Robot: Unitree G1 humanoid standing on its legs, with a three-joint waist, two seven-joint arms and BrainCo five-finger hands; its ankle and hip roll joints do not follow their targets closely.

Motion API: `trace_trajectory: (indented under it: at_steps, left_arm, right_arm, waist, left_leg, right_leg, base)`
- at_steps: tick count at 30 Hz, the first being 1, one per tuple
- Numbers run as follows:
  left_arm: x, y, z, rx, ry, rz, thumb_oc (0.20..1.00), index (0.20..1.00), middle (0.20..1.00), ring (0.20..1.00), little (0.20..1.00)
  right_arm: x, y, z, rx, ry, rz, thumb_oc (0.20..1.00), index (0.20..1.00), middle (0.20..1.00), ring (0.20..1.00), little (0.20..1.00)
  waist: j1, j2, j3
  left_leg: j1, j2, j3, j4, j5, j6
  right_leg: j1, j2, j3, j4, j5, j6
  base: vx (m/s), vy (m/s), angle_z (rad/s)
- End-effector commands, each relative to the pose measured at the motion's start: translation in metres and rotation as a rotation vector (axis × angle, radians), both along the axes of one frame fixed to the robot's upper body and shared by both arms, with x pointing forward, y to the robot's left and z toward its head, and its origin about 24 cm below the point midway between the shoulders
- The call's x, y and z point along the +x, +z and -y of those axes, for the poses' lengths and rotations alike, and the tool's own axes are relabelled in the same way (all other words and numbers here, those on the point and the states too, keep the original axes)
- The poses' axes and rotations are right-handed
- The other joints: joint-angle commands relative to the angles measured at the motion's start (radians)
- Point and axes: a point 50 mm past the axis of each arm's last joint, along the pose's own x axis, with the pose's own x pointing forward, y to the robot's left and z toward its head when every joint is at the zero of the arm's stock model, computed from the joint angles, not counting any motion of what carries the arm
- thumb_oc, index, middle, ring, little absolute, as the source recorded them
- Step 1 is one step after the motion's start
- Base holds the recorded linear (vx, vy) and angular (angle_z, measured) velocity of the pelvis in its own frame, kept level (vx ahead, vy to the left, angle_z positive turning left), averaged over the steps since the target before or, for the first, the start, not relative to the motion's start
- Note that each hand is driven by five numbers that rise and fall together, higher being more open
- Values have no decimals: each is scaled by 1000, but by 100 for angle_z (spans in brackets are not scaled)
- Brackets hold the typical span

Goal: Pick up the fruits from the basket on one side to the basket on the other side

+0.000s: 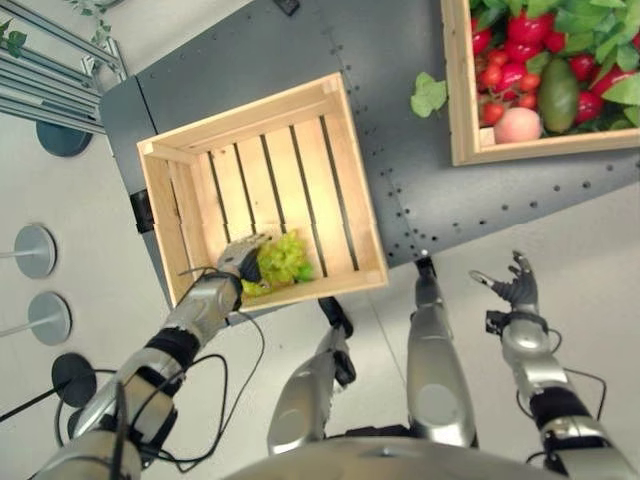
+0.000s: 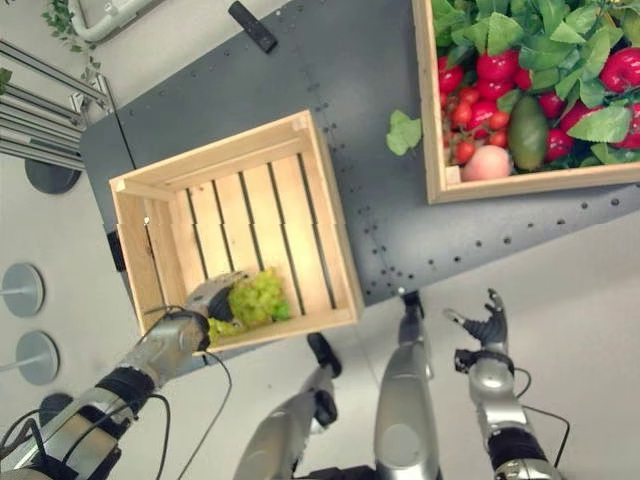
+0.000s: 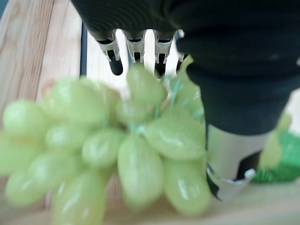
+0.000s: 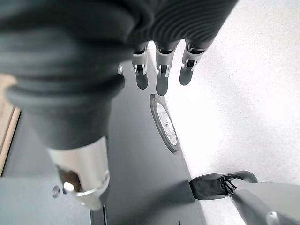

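The left hand (image 1: 240, 262) sits in the near corner of the slatted wooden crate (image 1: 330, 180), fingers spread over a bunch of green grapes (image 3: 126, 140) resting on the slats; the loose cluster could snag on a finger and drag out as the hand lifts; the right hand (image 1: 515, 285) hangs open off the table (image 1: 400, 60); the fruit-filled crate (image 1: 462, 100) sits well apart; no legible writing.

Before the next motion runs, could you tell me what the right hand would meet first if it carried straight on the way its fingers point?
Probably the near edge of the dark table: the right hand hangs open over the floor just short of it, though its height is unclear.
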Motion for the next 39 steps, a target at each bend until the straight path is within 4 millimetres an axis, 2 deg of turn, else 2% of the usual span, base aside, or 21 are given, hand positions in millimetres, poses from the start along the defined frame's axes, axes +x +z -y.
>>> trace_trajectory:
  at_steps: [1,7,14,22,27,29,30,31,32,39]
  left_arm:
    - [-1,-9,-21,73,91,-53,1000,1000,1000,1000,1000]
    - [-12,-23,-16,-53,184,-74,1000,1000,1000,1000,1000]
    - [-36,-41,-12,-195,258,-110,1000,1000,1000,1000,1000]
    - [-34,-49,-20,-127,375,-95,1000,1000,1000,1000,1000]
    - [-31,-47,-20,-84,365,-87,1000,1000,1000,1000,1000]
    - [-24,-43,-15,-12,315,-70,1000,1000,1000,1000,1000]
    - [-23,-44,-14,6,306,-75,762,762,762,762,762]
    - [-23,-44,-14,6,306,-75,762,762,762,762,762]
    - [-20,-41,-12,52,272,-65,200,200,200,200,200]
    - [-16,-41,-2,134,192,-65,200,200,200,200,200]
  right_arm:
    - [14,31,4,-70,14,136,1000,1000,1000,1000,1000]
    - [16,35,2,-67,10,156,1000,1000,1000,1000,1000]
    - [17,40,8,-76,-21,169,1000,1000,1000,1000,1000]
    - [22,41,-9,-55,22,202,1000,1000,1000,1000,1000]
    - [22,42,-13,-52,33,214,1000,1000,1000,1000,1000]
    - [22,43,-17,-51,43,229,1000,1000,1000,1000,1000]
    - [22,43,-18,-50,45,234,1000,1000,1000,1000,1000]
    - [22,43,-18,-50,45,234,1000,1000,1000,1000,1000]
    - [22,43,-20,-51,49,240,1000,1000,1000,1000,1000]
    - [22,46,-24,-42,64,263,1000,1000,1000,1000,1000]
  waist:
    - [-56,22,41]
    - [-51,20,41]
    - [-36,25,41]
    - [-43,-3,41]
    - [-45,-12,41]
    - [-51,-19,41]
    - [-50,-20,41]
    - [-50,-20,41]
    - [-53,-23,41]
    - [-60,-29,41]
  left_leg:
    - [-68,15,-51,76,-40,-6]
    - [-81,16,-52,78,-38,-7]
    - [-80,16,-60,80,-41,-4]
    - [-97,22,-58,77,-34,-8]
    - [-105,24,-53,79,-33,-10]
    - [-110,26,-50,82,-34,-11]
    - [-113,26,-48,84,-35,-11]
    - [-113,26,-48,84,-35,-11]
    - [-115,27,-46,86,-36,-11]
    - [-125,27,-39,89,-38,-11]
  right_leg:
    - [55,-52,-28,47,-140,60]
    - [37,-51,-26,52,-139,58]
    - [42,-48,-29,52,-142,55]
    - [20,-38,-31,62,-144,51]
    - [7,-36,-27,66,-142,51]
    - [-2,-35,-22,68,-143,50]
    - [-5,-34,-20,70,-144,51]
    - [-5,-34,-20,70,-144,51]
    - [-11,-33,-15,73,-145,51]
    - [-26,-28,-10,79,-146,50]
  base:
    - [-1,3,-10]
    - [0,-2,-4]
    - [0,0,0]
    - [0,0,0]
    - [2,-1,-2]
    - [0,0,0]
    - [0,0,0]
    - [0,0,0]
    - [0,0,0]
    - [3,-3,-7]
